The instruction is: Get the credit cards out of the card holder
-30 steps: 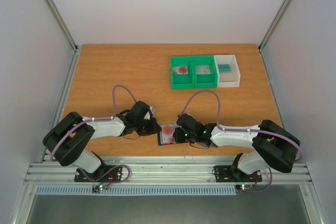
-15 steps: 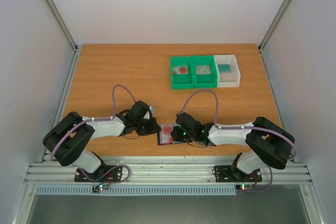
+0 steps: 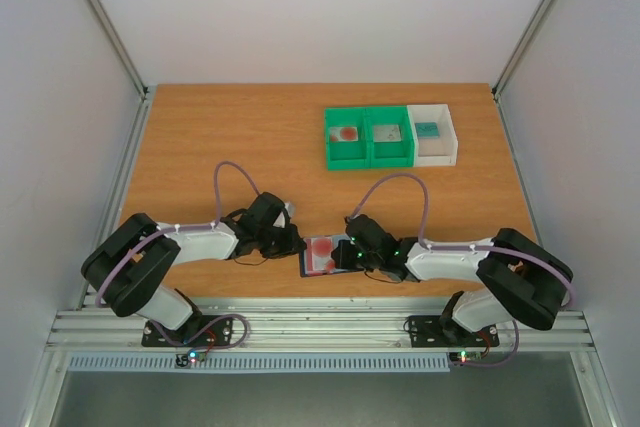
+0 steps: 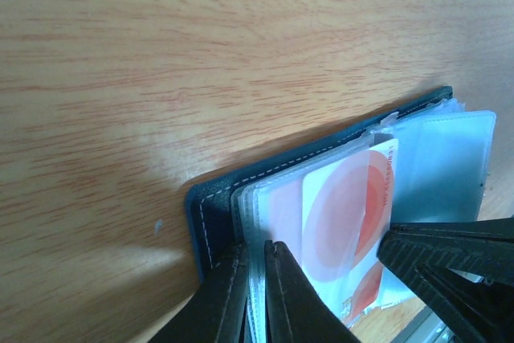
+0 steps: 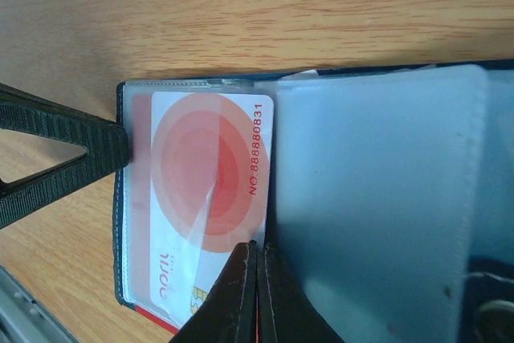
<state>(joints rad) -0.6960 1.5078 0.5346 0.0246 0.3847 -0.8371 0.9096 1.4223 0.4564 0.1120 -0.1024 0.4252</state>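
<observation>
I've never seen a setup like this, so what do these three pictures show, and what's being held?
Two robot arms are mounted on a metal frame along the front of a wooden table. One picture looks down from above; the others come from cameras on each wrist. Near the front edge lies an open dark blue wallet with clear sleeves. The left tool pinches the wallet's edge; the right tool is shut on the edge of a red card. Further back sit two green bins and a white bin.
</observation>
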